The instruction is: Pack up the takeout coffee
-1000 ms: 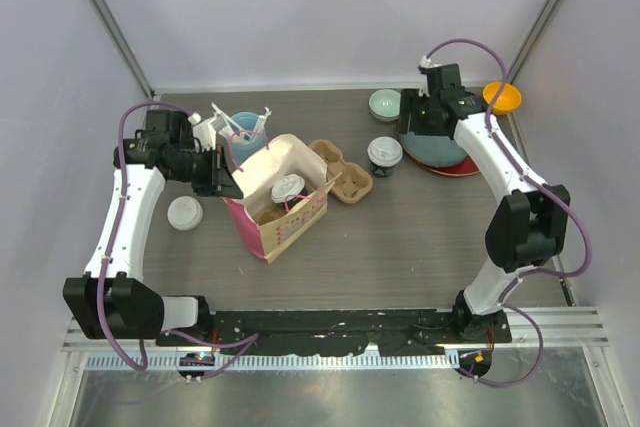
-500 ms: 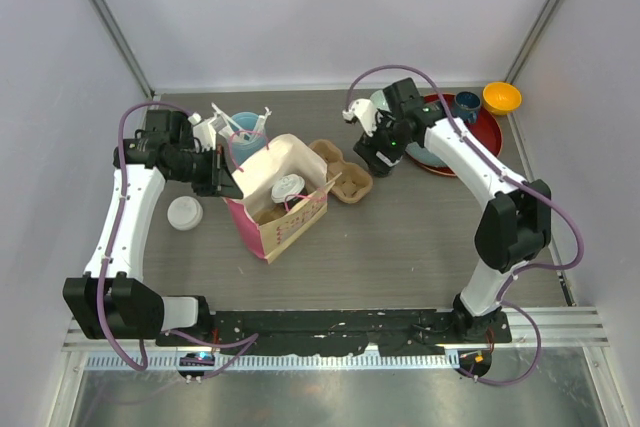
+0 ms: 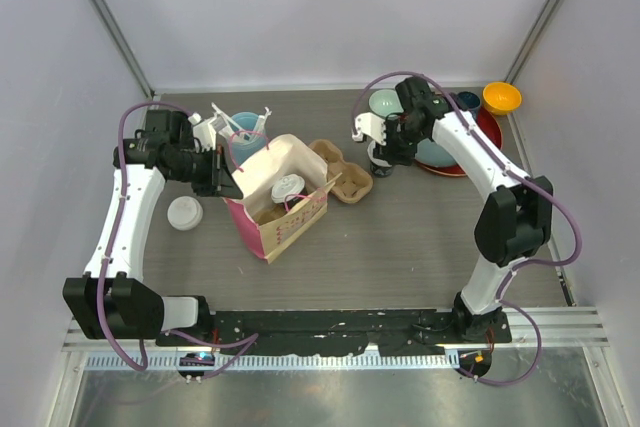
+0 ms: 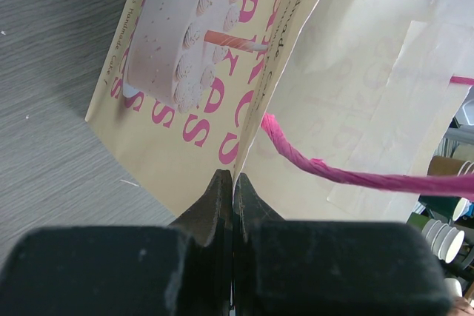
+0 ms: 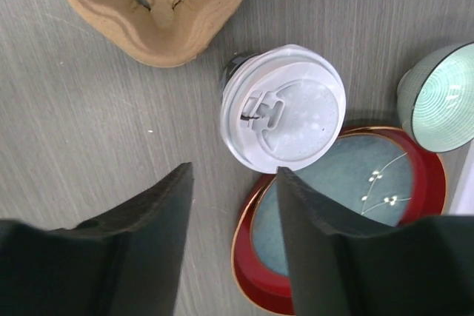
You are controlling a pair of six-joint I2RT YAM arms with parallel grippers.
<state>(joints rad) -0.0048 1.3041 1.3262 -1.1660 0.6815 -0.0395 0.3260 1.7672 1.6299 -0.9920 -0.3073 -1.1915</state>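
left end effector (image 4: pixel 232 183): jaws pressed together, pinching the rim of the paper bag (image 4: pixel 185 109); nothing else in the grip
right end effector (image 5: pixel 231 209): jaws apart, fairly wide, nothing between them; hangs over the worktop (image 3: pixel 400 247)
coffee cup on worktop (image 5: pixel 283 106): black cup, white sip lid, upright; just ahead of the right fingertips in the wrist view, in line with the gap, not touched; mostly hidden under that arm in the top view
coffee cup in bag (image 3: pixel 288 187): white lid shows in the bag's open mouth, just past the left end effector, inside the bag it holds
paper bag: cream with pink print, mouth open and leaning; pink handle (image 4: pixel 333 172) runs off from just ahead of the left fingertips
cup carrier (image 5: pixel 152 5): brown pulp, ahead and to the left of the right end effector, near the lidded cup, apart from it
red plate (image 5: pixel 252 286): teal dish on it; under the right-hand finger, just beside the cup
green bowl (image 5: pixel 441 94): far right of the right wrist view, clear of the cup
light-blue cup (image 3: pixel 245 127): white utensils in it; behind the bag, near the left end effector
loose white lid (image 3: pixel 184 213): on the worktop beside the left arm, well apart from the bag's mouth
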